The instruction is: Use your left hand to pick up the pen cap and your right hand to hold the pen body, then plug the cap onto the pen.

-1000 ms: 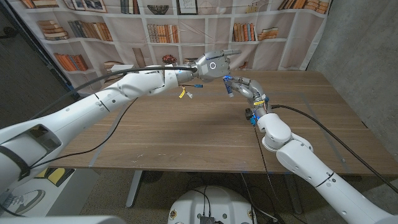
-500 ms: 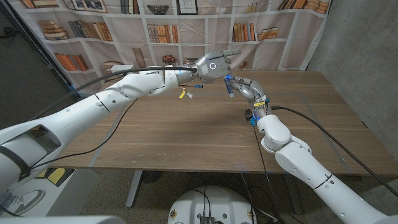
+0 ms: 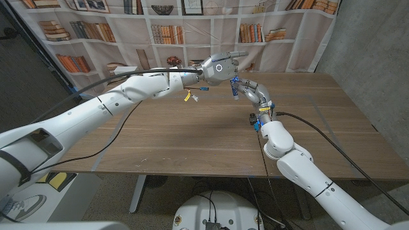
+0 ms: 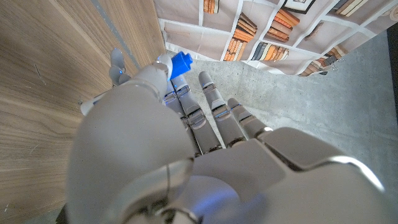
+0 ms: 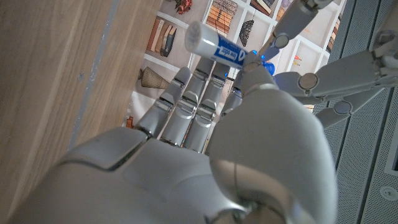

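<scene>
The left hand (image 3: 219, 68) is pinching the blue cap (image 4: 180, 63); the right hand (image 3: 254, 91) is gripping the pen (image 5: 216, 45). Next, I think: align and push.

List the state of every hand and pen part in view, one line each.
left hand: raised above the table, fingers pinching the blue pen cap.
right hand: raised, gripping the pen body.
pen cap: close to the pen body; whether seated cannot be told.
</scene>
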Controlling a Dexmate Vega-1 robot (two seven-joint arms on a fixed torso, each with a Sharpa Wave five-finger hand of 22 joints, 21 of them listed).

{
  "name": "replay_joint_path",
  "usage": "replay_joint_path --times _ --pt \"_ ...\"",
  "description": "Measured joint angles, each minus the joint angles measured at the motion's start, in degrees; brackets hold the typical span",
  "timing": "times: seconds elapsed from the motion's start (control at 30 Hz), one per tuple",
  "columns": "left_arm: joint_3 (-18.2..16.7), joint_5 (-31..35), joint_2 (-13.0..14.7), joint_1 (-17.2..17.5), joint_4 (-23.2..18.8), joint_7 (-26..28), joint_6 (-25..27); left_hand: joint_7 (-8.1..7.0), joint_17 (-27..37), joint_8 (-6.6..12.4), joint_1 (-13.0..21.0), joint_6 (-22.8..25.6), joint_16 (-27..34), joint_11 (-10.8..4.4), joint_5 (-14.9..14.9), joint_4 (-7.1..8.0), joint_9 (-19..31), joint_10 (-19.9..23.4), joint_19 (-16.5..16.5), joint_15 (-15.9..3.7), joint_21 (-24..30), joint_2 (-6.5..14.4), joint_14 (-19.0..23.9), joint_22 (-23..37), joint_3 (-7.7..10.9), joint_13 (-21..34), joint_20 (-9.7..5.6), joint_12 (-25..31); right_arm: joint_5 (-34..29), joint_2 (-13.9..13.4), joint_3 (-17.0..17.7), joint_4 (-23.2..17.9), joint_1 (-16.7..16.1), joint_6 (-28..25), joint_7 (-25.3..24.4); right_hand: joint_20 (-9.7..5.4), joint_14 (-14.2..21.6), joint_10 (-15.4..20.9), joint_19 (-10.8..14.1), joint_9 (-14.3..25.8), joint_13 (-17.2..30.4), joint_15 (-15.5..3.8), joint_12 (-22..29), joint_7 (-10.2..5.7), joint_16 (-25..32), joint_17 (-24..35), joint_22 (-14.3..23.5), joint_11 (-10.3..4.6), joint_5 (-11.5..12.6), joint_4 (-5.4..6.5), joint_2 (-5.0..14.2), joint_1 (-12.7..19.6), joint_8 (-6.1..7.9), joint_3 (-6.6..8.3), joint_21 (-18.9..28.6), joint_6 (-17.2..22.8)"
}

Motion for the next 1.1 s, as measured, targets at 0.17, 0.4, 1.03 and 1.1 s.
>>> replay_joint_path --times 0.17,0.4,1.03,1.1 --pt "-0.01 0.21 0.06 -0.06 -0.31 -0.24 -0.13 -0.35 0.00 0.01 -0.30 -0.87 0.00 0.05 0.00 0.23 0.21 -0.70 0.00 0.00 0.00 -0.30 0.00 0.13 0.24 -0.31 0.00 0.00 -0.23 0.40 -0.04 0.36 -0.22 0.99 0.00 0.00 0.00 0.00 0.00 0.00 0.02 0.00 0.01 0.00 0.00 0.00 0.00 0.00 0.21 0.17 -0.06 0.06 -0.05 -0.17 0.00 0.00" --pt "0.04 0.63 0.12 -0.36 -0.73 -0.45 -0.61 -0.85 0.01 -0.34 -1.29 -2.83 0.01 0.06 0.25 0.06 0.53 -3.82 0.00 0.16 0.00 -1.29 -1.21 0.13 0.41 -1.29 0.00 -0.01 -0.53 0.62 -0.04 0.56 -0.58 1.94 0.09 0.00 -0.11 0.00 0.00 0.00 0.27 -0.11 0.01 0.00 0.00 0.00 0.00 0.00 0.21 0.17 0.03 -0.03 0.17 -0.17 -0.35 0.00" --pt "0.31 1.28 0.11 -0.92 -1.17 -0.65 -1.45 -1.04 0.16 -2.17 -2.72 -8.17 0.01 0.04 0.88 0.31 0.89 -10.37 -1.25 0.94 0.00 -2.71 -5.64 0.12 0.63 -2.16 0.62 -0.01 -0.42 1.16 0.15 1.41 -0.95 3.68 0.92 0.20 -0.32 0.00 -0.21 0.01 0.33 0.08 0.23 -0.01 -0.24 0.01 -0.01 0.00 0.18 0.17 0.40 -0.43 0.16 -0.17 -0.35 0.00" --pt "0.31 1.40 0.16 -0.93 -1.19 -0.66 -1.48 -1.09 0.16 -2.76 -3.26 -9.64 0.01 0.05 0.97 0.56 0.87 -11.99 -1.39 1.01 0.00 -3.25 -6.77 0.12 0.39 -2.16 0.76 -0.01 -0.33 1.28 0.20 1.63 -0.92 3.73 1.01 0.20 -0.32 0.00 -0.21 0.02 0.34 0.08 0.23 -0.01 -0.24 0.01 -0.01 0.00 0.17 0.17 0.40 -0.43 0.16 -0.17 -0.35 0.00"
